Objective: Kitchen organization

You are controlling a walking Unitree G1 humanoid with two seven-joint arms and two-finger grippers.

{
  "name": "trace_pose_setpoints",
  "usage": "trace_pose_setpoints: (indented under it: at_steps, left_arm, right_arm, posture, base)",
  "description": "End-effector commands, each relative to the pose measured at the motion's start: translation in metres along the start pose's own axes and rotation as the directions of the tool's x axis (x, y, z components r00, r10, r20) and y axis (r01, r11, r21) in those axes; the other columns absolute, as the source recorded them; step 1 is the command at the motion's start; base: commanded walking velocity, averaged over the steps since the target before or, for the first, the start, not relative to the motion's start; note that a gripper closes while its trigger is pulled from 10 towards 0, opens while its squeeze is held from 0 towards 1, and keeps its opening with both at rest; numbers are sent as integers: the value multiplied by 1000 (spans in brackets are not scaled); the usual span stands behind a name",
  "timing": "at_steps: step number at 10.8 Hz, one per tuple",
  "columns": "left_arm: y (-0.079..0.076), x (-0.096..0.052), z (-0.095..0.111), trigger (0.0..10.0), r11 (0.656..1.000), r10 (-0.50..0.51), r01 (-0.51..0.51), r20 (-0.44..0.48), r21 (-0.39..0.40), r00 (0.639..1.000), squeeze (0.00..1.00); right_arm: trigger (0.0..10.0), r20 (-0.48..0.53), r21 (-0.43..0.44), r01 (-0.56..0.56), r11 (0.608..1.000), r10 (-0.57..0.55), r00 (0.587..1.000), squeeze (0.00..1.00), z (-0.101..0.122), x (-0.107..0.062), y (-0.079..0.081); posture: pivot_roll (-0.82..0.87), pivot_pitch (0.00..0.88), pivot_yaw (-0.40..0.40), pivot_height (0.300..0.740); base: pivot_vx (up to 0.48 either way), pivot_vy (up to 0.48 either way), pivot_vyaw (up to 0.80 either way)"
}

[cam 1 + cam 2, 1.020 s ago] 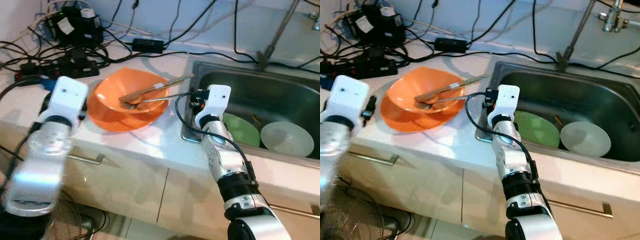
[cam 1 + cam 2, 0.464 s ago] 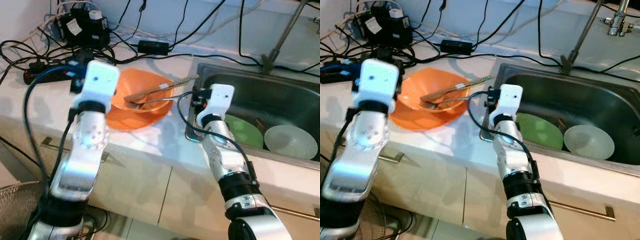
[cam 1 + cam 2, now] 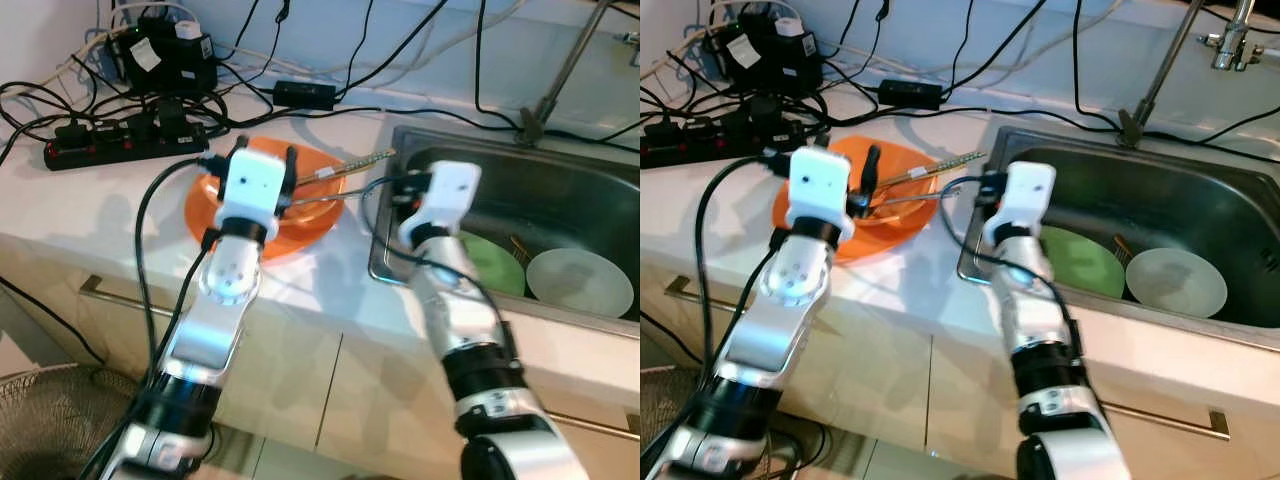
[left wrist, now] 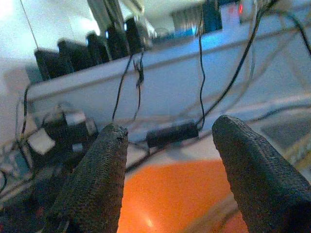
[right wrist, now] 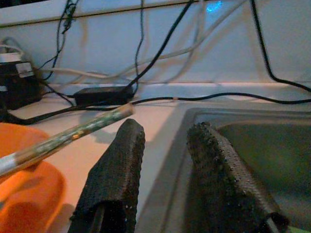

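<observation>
On the counter beside the sink, the orange bowl holding chopsticks and a spoon sits half hidden behind the left gripper, fingers spread and empty, while the right gripper hovers parted over the sink rim, near tangled cables and a green plate.

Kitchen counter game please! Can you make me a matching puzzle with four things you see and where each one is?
Things:
1. orange bowl
2. green plate
3. power strip
4. chopsticks

Places:
A. lying in the sink beside a pale bowl
B. on the counter near the wall, with cables plugged in
C. on the counter just left of the sink
D. resting across the orange bowl, tips toward the sink

Pairs: 1-C, 2-A, 3-B, 4-D
</observation>
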State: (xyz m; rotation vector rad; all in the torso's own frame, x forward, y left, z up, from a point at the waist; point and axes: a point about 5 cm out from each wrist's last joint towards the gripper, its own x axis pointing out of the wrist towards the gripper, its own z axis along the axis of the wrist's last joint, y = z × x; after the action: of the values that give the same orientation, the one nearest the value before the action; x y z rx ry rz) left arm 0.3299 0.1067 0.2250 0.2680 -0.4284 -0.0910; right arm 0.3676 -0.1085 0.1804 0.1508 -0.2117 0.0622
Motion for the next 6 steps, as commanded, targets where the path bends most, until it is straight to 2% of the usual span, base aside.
trace_pose_setpoints:
  at_steps: [1,3,6]
  left_arm:
    - [-1,3,5,10000,1000,-14,14,55,-14,998,0]
    - [-2,1,1,10000,1000,-27,27,63,4,998,0]
    - [-2,-1,-6,10000,1000,-13,14,50,-12,999,0]
  right_arm:
    - [10000,37,-6,-13,1000,13,999,0,7,0,-2]
    - [10000,30,-14,-14,1000,14,999,0,5,0,-1]
    - [10000,35,-44,-32,999,33,999,0,7,-2,-2]
  posture:
    - [128,19,-36,740]
    - [121,20,-32,740]
    - [110,23,-40,740]
  base:
    - [0,0,0]
    - [0,0,0]
    - [0,-328,0]
